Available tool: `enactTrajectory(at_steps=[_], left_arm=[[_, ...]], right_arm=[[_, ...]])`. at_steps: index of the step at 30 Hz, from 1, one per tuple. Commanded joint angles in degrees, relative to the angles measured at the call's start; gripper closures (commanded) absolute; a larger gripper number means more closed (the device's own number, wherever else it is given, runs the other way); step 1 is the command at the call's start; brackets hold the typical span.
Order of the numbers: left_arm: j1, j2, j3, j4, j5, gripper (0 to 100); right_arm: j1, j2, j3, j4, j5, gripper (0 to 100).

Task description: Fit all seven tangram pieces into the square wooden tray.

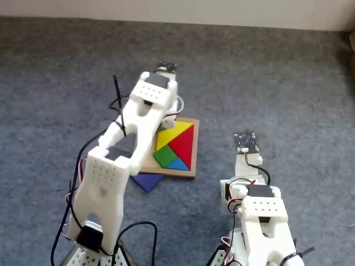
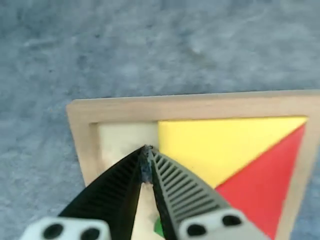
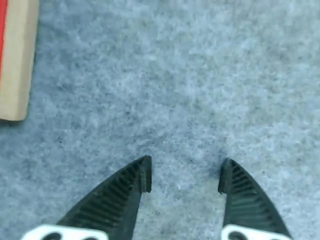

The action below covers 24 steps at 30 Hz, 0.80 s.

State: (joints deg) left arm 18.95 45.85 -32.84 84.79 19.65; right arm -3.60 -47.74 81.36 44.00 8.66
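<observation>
The square wooden tray [image 1: 195, 152] lies on the carpet and holds a yellow triangle [image 1: 173, 135], a red triangle [image 1: 184, 145], a green piece [image 1: 164, 156] and a blue piece [image 1: 178, 164]. A dark purple piece [image 1: 147, 180] lies on the carpet against the tray's near edge, partly under the left arm. In the left wrist view my left gripper [image 2: 146, 156] is shut with nothing between its fingers, its tips over the bare tray floor [image 2: 125, 137] beside the yellow triangle [image 2: 220, 150]. My right gripper [image 3: 185, 175] stands open over bare carpet, apart from the tray's corner [image 3: 17, 65].
Grey carpet surrounds the tray on all sides. The left arm [image 1: 138, 127] stretches over the tray's far left corner and hides it. The right arm [image 1: 258, 210] stands to the right of the tray.
</observation>
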Motion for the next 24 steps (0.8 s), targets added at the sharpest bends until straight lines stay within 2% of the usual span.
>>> enactTrajectory(at_steps=[1,12,20,24], left_arm=[[4.18,-0.48,-6.55,2.90,0.97,100],[8.48,-0.40,-24.04,15.30,1.23,100],[12.26,-0.40,-25.63,15.74,1.14,100],[10.95,-0.48,-25.89,15.74,1.05,100]], right_arm=[[0.66,-0.22,0.31,-1.19,0.62,78.2],[0.66,-0.22,0.31,-1.19,0.62,78.2],[0.66,-0.22,0.31,-1.19,0.62,78.2],[0.66,-0.22,0.31,-1.19,0.62,78.2]])
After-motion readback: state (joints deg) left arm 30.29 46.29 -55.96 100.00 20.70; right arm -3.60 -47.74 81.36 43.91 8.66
